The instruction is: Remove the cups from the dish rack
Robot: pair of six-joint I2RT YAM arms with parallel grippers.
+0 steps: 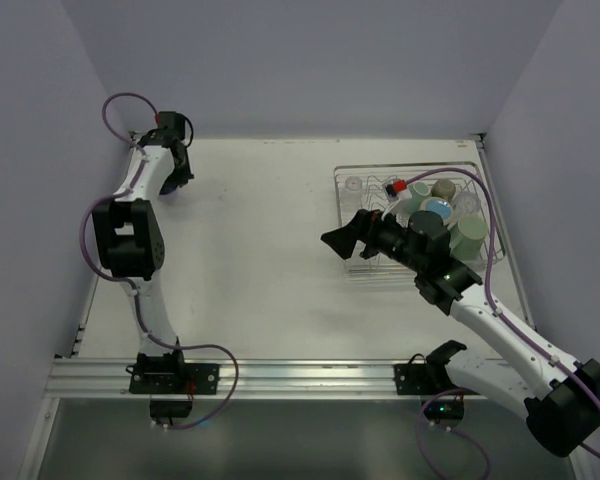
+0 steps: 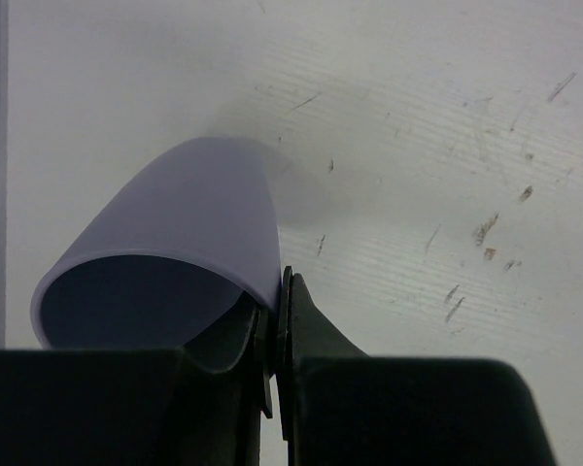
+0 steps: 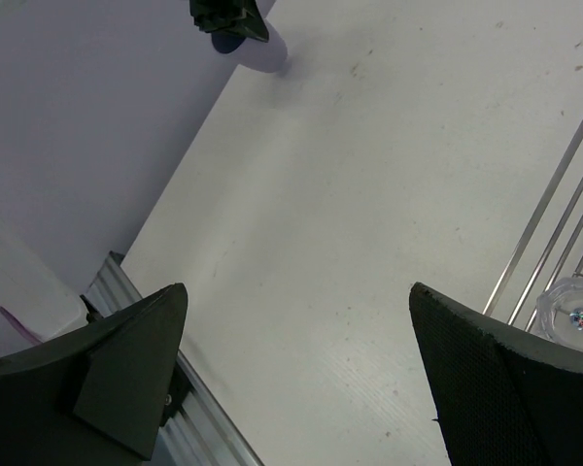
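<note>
My left gripper (image 2: pixel 280 283) is shut on the wall of a lavender cup (image 2: pixel 185 214), one finger inside the rim and one outside, low over the table's far left part. From the right wrist view the same lavender cup (image 3: pixel 264 50) shows far off under the left gripper (image 3: pixel 229 17). The dish rack (image 1: pixel 352 262), silver wire, stands at the right and holds several cups: a clear glass one (image 1: pixel 353 184), an olive-brown one (image 1: pixel 442 188), a blue one (image 1: pixel 438 208) and a pale green one (image 1: pixel 470 236). My right gripper (image 1: pixel 332 240) hangs open and holds nothing, just left of the rack.
Rack wires (image 3: pixel 554 209) and a clear glass cup (image 3: pixel 575 313) lie at the right edge of the right wrist view, beside the open right gripper (image 3: pixel 296 291). A metal rail (image 1: pixel 300 375) runs along the table's near edge. Walls close in the left, back and right.
</note>
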